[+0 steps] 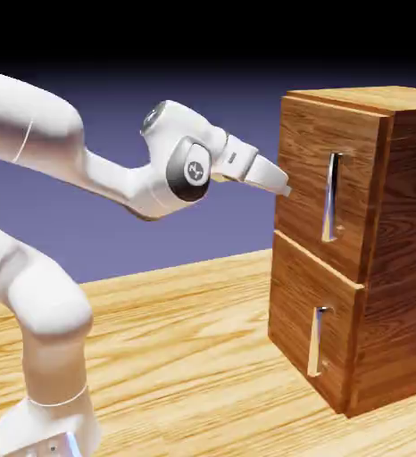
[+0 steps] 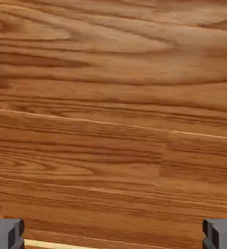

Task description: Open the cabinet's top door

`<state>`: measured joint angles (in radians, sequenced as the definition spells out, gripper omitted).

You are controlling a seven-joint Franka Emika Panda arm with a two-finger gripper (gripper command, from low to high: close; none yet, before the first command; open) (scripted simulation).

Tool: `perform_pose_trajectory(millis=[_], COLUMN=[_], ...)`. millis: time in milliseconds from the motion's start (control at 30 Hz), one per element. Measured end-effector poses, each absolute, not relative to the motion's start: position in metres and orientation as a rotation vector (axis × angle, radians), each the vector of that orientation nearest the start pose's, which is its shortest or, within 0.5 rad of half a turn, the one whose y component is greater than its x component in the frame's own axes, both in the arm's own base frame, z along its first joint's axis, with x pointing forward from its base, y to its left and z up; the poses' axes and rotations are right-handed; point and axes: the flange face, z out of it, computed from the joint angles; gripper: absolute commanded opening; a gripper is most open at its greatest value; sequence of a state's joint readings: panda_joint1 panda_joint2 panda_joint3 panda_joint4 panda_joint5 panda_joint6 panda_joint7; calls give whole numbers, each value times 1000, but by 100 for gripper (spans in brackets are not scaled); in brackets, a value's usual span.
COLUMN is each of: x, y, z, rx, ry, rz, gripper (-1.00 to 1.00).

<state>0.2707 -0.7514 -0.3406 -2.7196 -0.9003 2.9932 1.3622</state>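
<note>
The reddish-brown cabinet (image 1: 399,250) stands at the exterior view's right. Its top door (image 1: 303,161) is shut flat and carries a long vertical silver handle (image 1: 333,198). My gripper (image 1: 281,184) points at that door, its tip just short of the panel's left edge and well left of the handle. In the hand view the two grey fingertips (image 2: 6,233) sit far apart at the bottom corners, so the gripper (image 2: 113,236) is open with nothing between them. Reddish wood grain (image 2: 113,107) fills the rest of that view, and no handle shows there.
Below the top door is the lower door (image 1: 294,308), shut, with a shorter silver handle (image 1: 319,343). The cabinet rests on a light wooden table (image 1: 185,357). My arm's white base column (image 1: 46,357) rises at the lower left.
</note>
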Motion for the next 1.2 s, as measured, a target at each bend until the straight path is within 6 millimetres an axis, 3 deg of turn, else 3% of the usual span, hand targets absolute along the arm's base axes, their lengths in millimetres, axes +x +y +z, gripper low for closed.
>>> perform_pose_trajectory(millis=[300, 600, 900, 1200], x=[349, 340, 338, 346], y=[2, -20, -49, -82], z=[554, 556, 544, 520], rx=[-2245, -2132, -2008, -1883], ry=[751, 727, 709, 690], rz=[-1452, -1556, -1638, -1693], gripper=[0, 0, 0, 0])
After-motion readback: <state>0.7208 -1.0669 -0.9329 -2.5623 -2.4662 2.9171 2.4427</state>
